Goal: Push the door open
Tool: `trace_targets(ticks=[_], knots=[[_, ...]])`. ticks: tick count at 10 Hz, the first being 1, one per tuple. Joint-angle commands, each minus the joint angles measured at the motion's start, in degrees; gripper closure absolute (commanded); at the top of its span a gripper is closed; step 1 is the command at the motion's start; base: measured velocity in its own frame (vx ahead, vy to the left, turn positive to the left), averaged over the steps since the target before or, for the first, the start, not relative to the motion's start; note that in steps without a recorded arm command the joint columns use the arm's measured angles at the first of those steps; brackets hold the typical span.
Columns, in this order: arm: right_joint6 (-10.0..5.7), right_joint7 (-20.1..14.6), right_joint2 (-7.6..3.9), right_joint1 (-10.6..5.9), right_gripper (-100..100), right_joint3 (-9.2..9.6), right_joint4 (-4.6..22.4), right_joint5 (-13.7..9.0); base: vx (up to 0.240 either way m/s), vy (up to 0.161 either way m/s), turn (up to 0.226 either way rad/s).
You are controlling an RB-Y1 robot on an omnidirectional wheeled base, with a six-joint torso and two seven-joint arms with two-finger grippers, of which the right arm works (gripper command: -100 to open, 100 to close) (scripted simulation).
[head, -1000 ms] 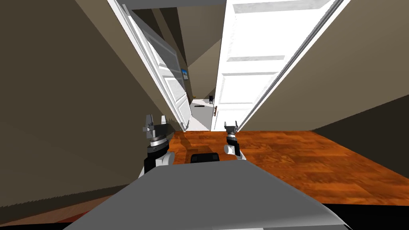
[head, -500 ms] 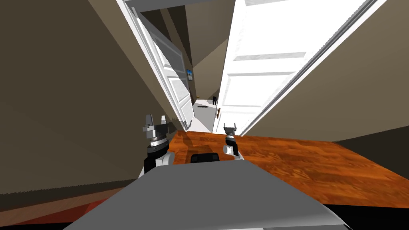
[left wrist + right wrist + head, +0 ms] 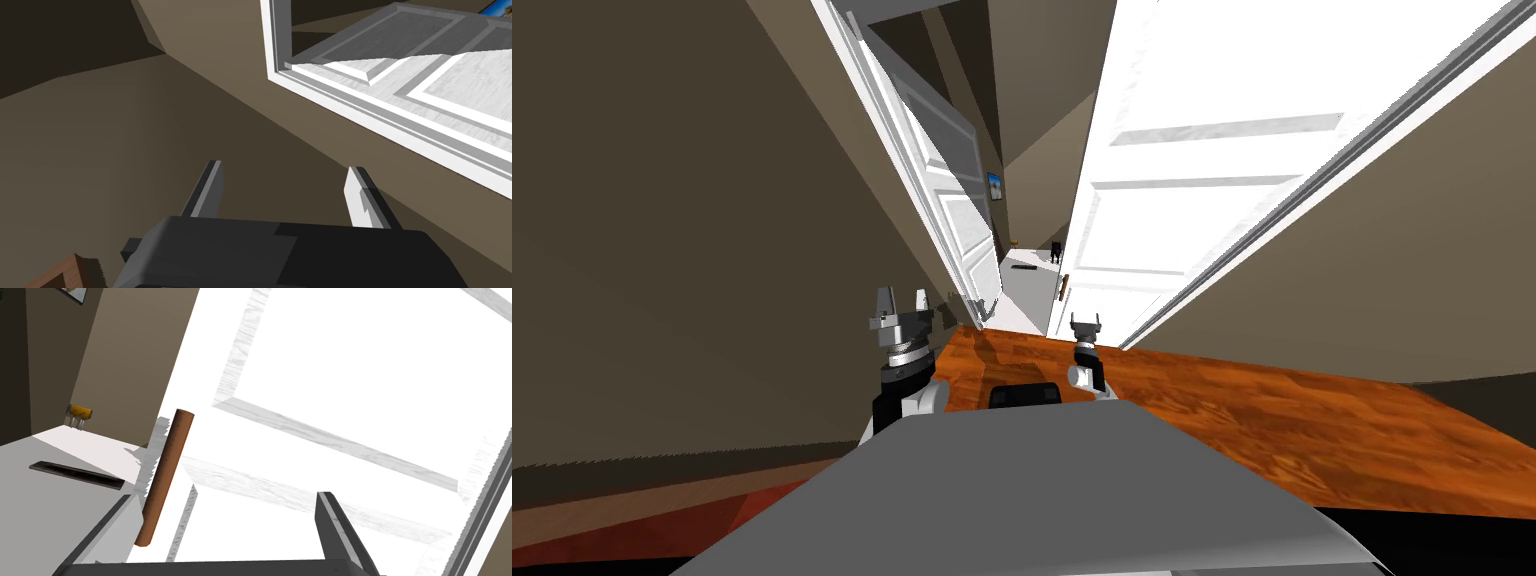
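Note:
A white panelled door (image 3: 1192, 200) stands partly open on the right of the doorway, with a brown bar handle (image 3: 1063, 287) near its free edge. My right gripper (image 3: 1084, 320) is low in front of that edge. In the right wrist view its fingers (image 3: 335, 528) stand open, pointing at the door's lower panel (image 3: 350, 378), with the handle (image 3: 165, 478) close by one finger. A second white door (image 3: 952, 190) hangs open on the doorway's left. My left gripper (image 3: 901, 300) is open, facing the tan wall beside the white frame (image 3: 380, 120).
Tan walls (image 3: 712, 250) flank the doorway on both sides. An orange wooden floor (image 3: 1262, 410) lies under me. Beyond the gap runs a pale grey floor (image 3: 1027, 290) with a dark strip (image 3: 75, 474), a small yellow object (image 3: 80, 411) and a wall picture (image 3: 995, 185).
The whole head picture has shifted and the right door looks larger: I have moved closer to the doorway. My right gripper reaches a little further toward the door's edge. The left arm holds still.

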Motion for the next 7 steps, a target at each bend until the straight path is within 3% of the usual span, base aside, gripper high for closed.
trace_targets(ticks=[1, 7], knots=[[-0.53, -1.41, 0.21, -0.54, -100, 0.27, 1.96, -1.04, 0.068, -0.062, 0.139], [-1.93, -6.25, 1.27, -2.57, -100, 1.17, 8.90, -5.05, 0.084, -0.069, 0.128]])
